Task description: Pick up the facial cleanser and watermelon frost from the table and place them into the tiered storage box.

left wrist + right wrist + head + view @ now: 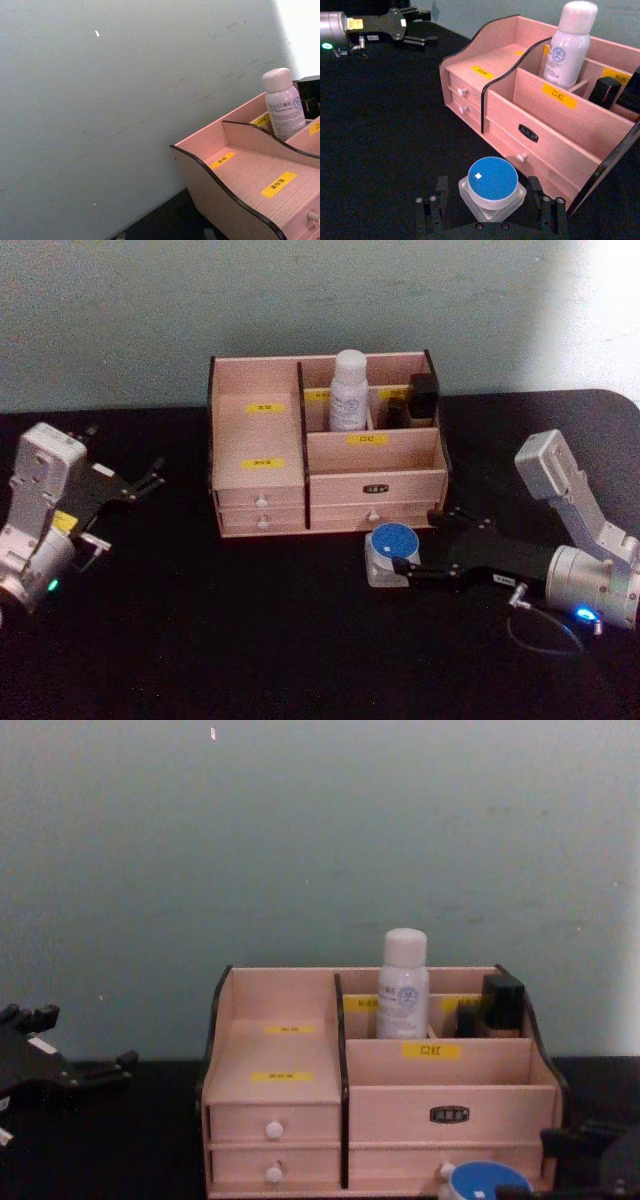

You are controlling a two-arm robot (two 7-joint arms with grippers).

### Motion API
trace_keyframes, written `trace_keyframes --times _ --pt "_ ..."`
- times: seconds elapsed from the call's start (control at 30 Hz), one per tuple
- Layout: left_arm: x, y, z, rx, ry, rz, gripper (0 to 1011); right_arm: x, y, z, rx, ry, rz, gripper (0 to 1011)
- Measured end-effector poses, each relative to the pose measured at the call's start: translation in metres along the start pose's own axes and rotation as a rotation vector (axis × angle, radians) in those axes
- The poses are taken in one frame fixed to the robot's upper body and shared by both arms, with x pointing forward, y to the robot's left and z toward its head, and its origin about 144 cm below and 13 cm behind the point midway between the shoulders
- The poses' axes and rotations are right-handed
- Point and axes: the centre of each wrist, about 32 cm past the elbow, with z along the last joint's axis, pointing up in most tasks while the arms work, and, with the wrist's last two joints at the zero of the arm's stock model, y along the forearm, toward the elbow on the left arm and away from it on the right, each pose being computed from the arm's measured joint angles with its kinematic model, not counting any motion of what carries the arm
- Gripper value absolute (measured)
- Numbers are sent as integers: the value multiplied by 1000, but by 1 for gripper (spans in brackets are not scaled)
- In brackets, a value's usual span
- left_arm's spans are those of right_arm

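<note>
Watermelon frost (392, 542) sits just before the tiered storage box (260, 490) — right gripper (487, 185) spread around it, left gripper (150, 478) spread, far left.

The lower part of the white bottle (351, 390) is hidden behind the compartment walls of the tiered storage box (258, 495); the print on its yellow labels (264, 462) is too small to be read; the dark item (422, 395) in the rear right compartment is partly hidden and cannot be identified. In the chest view the blue-lidded jar (484, 1185) is cut off by the bottom edge; in the right wrist view the right claw (489, 202) is cut off by the bottom edge; in the left wrist view the box is cut off at two edges.
</note>
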Motion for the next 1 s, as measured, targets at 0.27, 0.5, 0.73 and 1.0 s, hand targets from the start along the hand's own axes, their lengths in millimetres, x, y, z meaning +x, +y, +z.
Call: trace_keyframes --times 0.27,0.5,0.73,1.0 --pt "0 0 0 0 0 0 1001 -1 0 -6 -18 5 -3 1003" --pt "0 0 0 0 0 0 1001 -1 1 -10 -24 16 -10 1003" --pt "0 0 0 0 0 0 1002 0 6 -10 -24 24 -9 1003" --pt "0 0 0 0 0 0 1001 2 13 -11 -28 36 -11 1002"
